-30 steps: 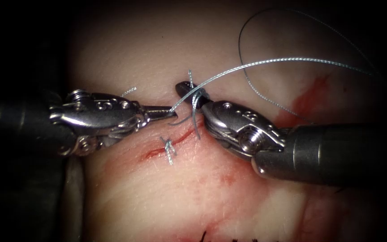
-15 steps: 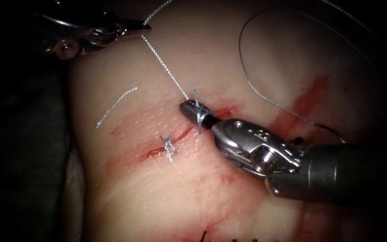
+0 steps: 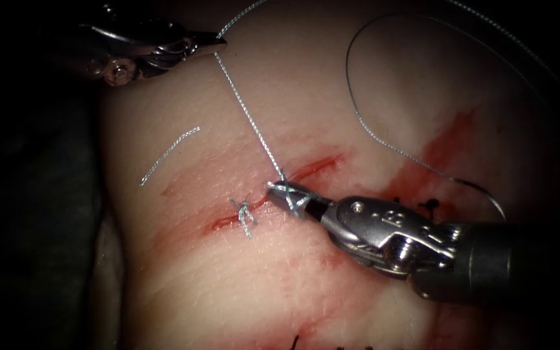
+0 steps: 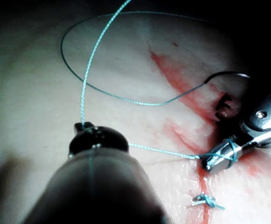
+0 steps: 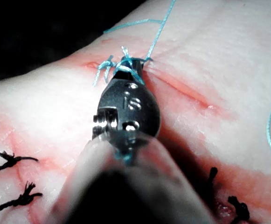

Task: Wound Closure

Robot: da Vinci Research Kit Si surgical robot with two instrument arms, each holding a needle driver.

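Observation:
My left tool [image 3: 218, 44] is high on the left of the cut [image 3: 319, 163], its jaws shut on the thread [image 3: 247, 116]. That thread runs taut down to my right tool [image 3: 284, 192], which lies over the cut with thread loops wound around its jaws. These jaws [image 5: 126, 70] are shut on the thread's short end. A tied knot [image 3: 244, 214] sits on the cut just left of them. The thin dark needle [image 3: 487, 194] lies free on the tissue [image 3: 280, 291] right of the cut, at the end of a long slack loop of thread [image 3: 358, 123].
A loose cut piece of thread [image 3: 170, 152] lies on the tissue left of the cut. Red fluid [image 3: 445, 139] streaks the tissue on the right. Black stitch ends [image 5: 9, 161] show near the right tool's shaft [image 3: 507, 262].
The left tool has swung up and to the left, pulling its thread taut. The right tool, with the loops around its jaws, has drawn down and to the right across the cut.

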